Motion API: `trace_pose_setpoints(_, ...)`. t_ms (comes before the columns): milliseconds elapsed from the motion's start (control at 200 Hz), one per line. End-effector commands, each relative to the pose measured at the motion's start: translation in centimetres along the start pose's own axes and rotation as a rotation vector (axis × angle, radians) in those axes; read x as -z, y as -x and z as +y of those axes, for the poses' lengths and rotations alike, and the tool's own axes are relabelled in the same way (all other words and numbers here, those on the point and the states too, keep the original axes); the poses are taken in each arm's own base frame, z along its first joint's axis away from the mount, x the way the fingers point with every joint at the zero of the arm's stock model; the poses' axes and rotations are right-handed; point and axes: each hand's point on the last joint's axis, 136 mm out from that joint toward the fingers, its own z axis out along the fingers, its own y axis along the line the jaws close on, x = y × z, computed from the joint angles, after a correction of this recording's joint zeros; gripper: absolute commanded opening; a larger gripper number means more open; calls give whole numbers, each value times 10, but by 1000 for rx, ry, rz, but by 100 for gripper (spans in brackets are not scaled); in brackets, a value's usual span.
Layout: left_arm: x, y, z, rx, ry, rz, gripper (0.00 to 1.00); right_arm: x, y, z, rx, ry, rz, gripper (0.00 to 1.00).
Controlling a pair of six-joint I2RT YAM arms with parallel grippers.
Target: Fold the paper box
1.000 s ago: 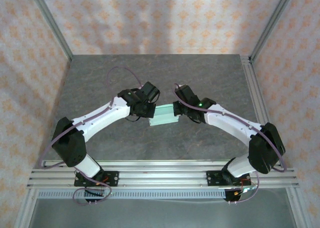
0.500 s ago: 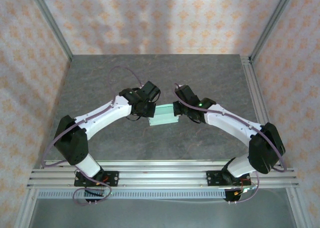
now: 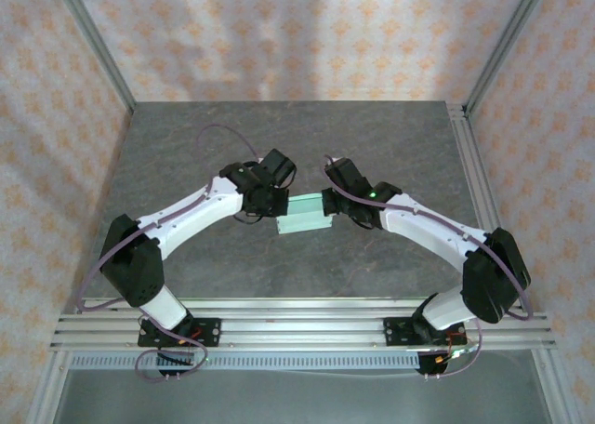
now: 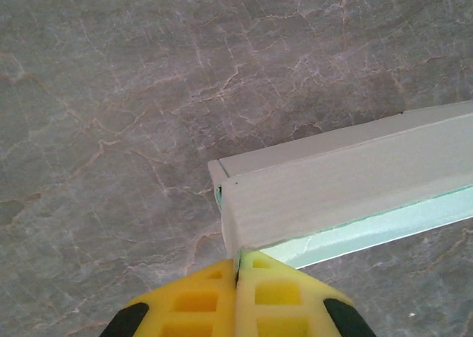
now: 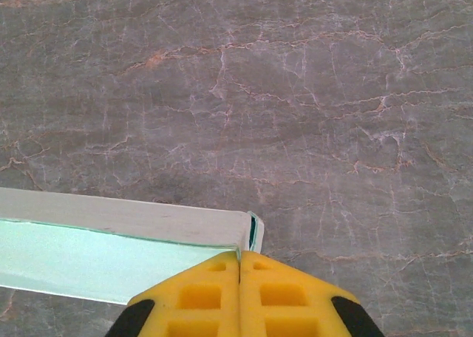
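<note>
Gripping the paper box (image 3: 305, 216) at both ends, mid-counter (image 3: 372, 145), between the two arms. With the left hand (image 4: 237, 267), closed tight on the card edge at the box's left corner; with the right hand (image 5: 239, 261), likewise clamped on the opposite corner. Lying level, long side across; possibly lifted just clear of the counter, hard to tell.

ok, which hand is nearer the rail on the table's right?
Right. The right hand pinches the paper box at its end toward the rail; the left hand pinches the opposite end, farther off.
</note>
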Motion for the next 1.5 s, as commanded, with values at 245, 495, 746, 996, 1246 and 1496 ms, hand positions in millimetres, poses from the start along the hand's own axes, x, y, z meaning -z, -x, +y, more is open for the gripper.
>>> trace_pose_setpoints(245,11,0,-12,177,-146,34,0,3,-6,-1,45,-27,18,2)
trace_pose_setpoints(495,10,1,-7,177,-136,30,0,4,-7,-1,42,-27,16,2)
trace_pose_setpoints(746,-8,-11,9,182,-59,48,0,-2,-14,-1,46,-11,3,2)
trace_pose_setpoints(996,-18,-19,12,177,-37,66,0,-16,-30,0,29,31,-26,1)
trace_pose_setpoints(1246,-26,-25,13,170,-18,76,0,-10,-28,1,50,52,-66,7)
trace_pose_setpoints(1496,-30,-29,16,154,14,77,0,35,9,10,39,151,-293,52)
